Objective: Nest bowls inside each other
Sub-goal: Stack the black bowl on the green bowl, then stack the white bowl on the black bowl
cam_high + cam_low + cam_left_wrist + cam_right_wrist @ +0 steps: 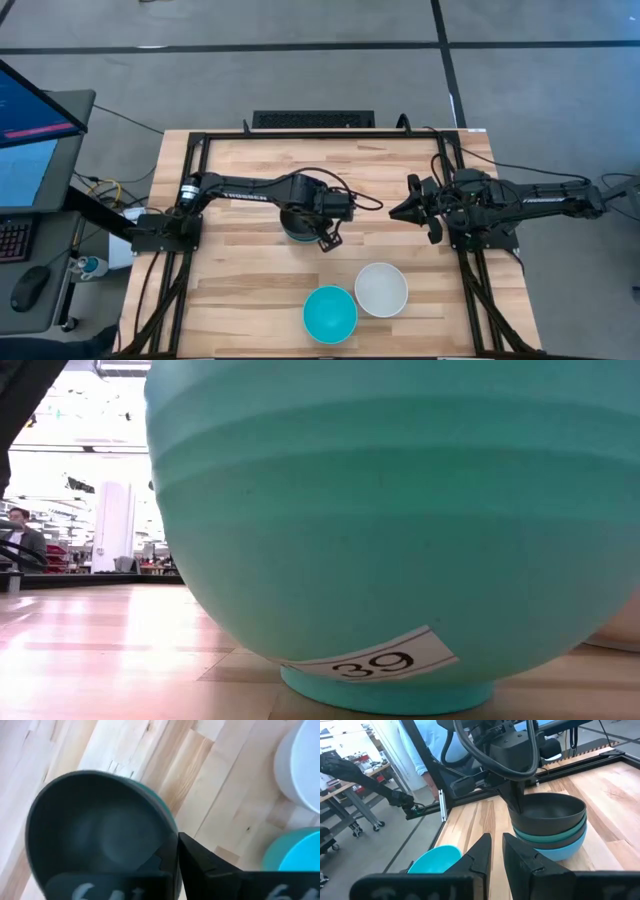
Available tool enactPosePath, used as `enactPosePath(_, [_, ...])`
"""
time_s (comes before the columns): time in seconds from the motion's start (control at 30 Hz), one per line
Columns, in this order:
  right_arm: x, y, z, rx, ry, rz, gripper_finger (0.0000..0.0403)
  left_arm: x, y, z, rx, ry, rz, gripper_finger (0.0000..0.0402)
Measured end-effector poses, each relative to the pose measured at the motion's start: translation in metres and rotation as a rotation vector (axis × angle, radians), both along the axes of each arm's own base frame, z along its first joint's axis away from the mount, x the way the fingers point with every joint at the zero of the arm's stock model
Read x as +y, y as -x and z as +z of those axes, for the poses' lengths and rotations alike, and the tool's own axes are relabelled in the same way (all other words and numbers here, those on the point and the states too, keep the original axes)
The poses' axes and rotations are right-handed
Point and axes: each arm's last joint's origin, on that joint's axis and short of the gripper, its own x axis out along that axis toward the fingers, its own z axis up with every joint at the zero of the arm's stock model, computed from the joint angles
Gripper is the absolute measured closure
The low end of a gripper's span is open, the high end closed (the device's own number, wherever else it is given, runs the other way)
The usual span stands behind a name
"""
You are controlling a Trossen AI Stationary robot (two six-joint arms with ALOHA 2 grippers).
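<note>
Cyan bowl (330, 313) sits near table's front edge (330, 351); left gripper (322, 238) pinches the stack's black bowl (552, 808) rim.

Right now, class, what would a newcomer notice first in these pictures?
The left gripper pinches the rim of a black bowl atop a nested stack at mid-table. Nearer the front edge sit a cyan bowl and a white bowl, side by side. The right gripper waits nearby.
</note>
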Motion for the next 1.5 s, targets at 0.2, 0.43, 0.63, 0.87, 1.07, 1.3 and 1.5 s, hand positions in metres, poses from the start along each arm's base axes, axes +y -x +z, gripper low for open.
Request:
enactPosePath(0.2, [0.000, 0.000, 0.000, 0.000, 0.000, 0.000, 0.0333, 0.000, 0.000, 0.000, -0.005, 0.000, 0.008, 0.0396])
enactPosePath(0.43, [0.000, 0.000, 0.000, 0.000, 0.000, 0.000, 0.0333, 0.001, -0.001, -0.001, -0.005, -0.026, 0.015, 0.0395])
enactPosePath(0.63, [0.000, 0.000, 0.000, 0.000, 0.000, 0.000, 0.0333, 0.000, -0.003, -0.026, 0.034, 0.000, 0.006, 0.0395])
enactPosePath(0.87, [0.000, 0.000, 0.000, 0.000, 0.001, 0.000, 0.0333, 0.000, -0.002, -0.034, 0.051, 0.001, 0.030, 0.0395])
enactPosePath(1.07, [0.000, 0.000, 0.000, 0.001, -0.001, 0.000, 0.0333, -0.001, -0.007, -0.021, -0.025, 0.021, 0.026, 0.0395])
enactPosePath(1.3, [0.011, 0.002, -0.002, 0.041, -0.060, 0.121, 0.0333, -0.012, -0.012, 0.010, -0.148, 0.039, -0.022, 0.0395])
enactPosePath(1.5, [0.028, 0.014, -0.024, 0.309, -0.103, 0.170, 0.0333, -0.030, -0.012, 0.039, -0.259, 0.018, -0.173, 0.0395])
